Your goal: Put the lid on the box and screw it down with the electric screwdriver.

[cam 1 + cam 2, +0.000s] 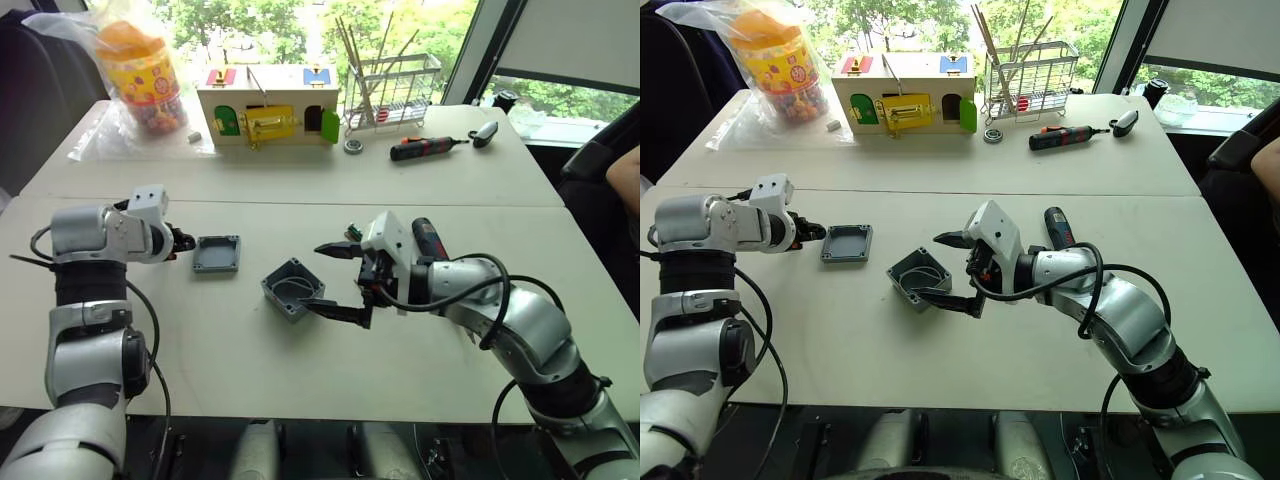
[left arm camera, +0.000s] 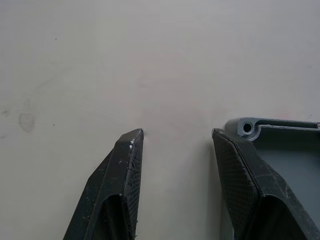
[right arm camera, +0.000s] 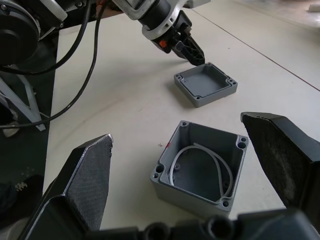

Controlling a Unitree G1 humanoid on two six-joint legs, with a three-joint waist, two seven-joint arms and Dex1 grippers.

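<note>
The grey box (image 1: 292, 288) sits open side up on the white table, tilted a little, with white wires (image 3: 200, 162) curled inside. My right gripper (image 1: 338, 281) is open just to its right, one finger above and one below the box's side. The flat grey lid (image 1: 217, 254) lies rim up to the left of the box. My left gripper (image 1: 183, 240) is open at the lid's left edge, one finger (image 2: 240, 180) against the lid's corner (image 2: 280, 150). The electric screwdriver (image 1: 430, 240), black with a red band, lies behind my right wrist.
On the far table stand a wooden toy house (image 1: 268, 105), a bagged colourful jar (image 1: 145, 70) and a wire rack with sticks (image 1: 390, 90). A black-and-orange screwdriver (image 1: 425, 148) lies near the rack. A person's arm (image 1: 625, 175) shows at the right edge.
</note>
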